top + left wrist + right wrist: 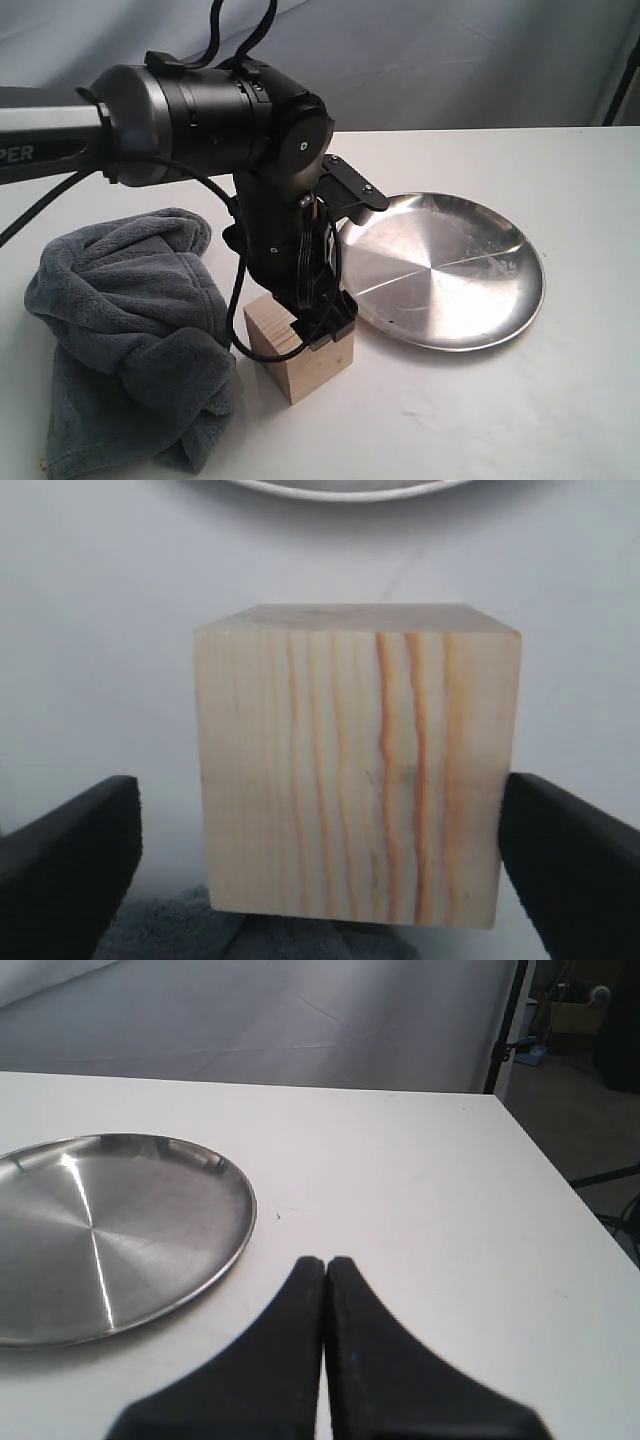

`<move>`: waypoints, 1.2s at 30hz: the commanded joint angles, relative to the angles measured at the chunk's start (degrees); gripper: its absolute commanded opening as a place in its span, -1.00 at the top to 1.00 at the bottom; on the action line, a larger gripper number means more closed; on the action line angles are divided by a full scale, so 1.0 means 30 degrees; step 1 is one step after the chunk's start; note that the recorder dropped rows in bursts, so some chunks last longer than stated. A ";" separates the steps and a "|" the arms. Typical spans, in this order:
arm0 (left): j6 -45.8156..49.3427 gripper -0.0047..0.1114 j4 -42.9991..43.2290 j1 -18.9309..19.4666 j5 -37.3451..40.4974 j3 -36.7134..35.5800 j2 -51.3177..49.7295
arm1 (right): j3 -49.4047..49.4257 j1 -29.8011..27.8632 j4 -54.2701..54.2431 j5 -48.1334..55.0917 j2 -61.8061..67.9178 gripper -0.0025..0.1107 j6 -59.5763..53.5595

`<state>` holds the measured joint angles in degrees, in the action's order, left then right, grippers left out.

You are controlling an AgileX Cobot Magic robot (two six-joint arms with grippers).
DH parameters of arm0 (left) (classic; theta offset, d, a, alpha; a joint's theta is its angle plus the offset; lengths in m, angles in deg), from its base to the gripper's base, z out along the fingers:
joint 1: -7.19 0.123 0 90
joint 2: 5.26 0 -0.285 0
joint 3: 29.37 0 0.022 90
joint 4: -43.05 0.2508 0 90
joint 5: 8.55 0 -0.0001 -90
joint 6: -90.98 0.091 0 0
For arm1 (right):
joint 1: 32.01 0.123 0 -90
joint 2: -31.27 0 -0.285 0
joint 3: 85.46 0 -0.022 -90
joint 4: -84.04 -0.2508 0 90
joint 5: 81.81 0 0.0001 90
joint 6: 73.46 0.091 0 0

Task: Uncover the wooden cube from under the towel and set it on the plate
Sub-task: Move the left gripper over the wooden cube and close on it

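Wooden cube (300, 352) uncovered, sitting square on the white desk (500, 400). It stands between the towel (130, 320) and the plate (450, 270). Pale wood, orange grain lines running down the near face in the left wrist view (355, 770).

Towel: dark grey-blue, heaped in thick folds on the desk, its edge just beside the cube. Cannot tell if the two touch.

Plate: steel, shiny, nothing on it, just beside the cube on the far side from the towel. A narrow strip of desk shows between them.

Left arm reaches down over the cube. Left fingers (570, 865) spread wide, one on each side of the block. One lies at the cube's edge, the other shows a clear gap of desk. No grip on it.

Right fingers (325, 1290) pressed tight together, holding nothing, well above bare desk, away from the plate's rim (235, 1175).
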<state>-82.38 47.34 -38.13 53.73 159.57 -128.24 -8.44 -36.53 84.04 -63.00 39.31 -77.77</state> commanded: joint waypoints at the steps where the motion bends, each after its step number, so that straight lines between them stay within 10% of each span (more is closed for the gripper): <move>1: -0.0189 -0.66 0.0115 -0.0078 -0.0299 -0.0061 -0.0693 | 0.0065 -0.0027 -0.0233 -0.0018 -0.0086 0.96 0.0019; 36: 0.0370 -0.66 -0.1172 -0.0078 0.2230 0.3050 -0.0896 | 0.0065 -0.0027 -0.0233 -0.0018 -0.0086 0.96 0.0019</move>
<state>-81.37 43.69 -38.13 61.08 168.29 -130.37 -8.44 -36.53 84.04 -63.00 39.31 -77.77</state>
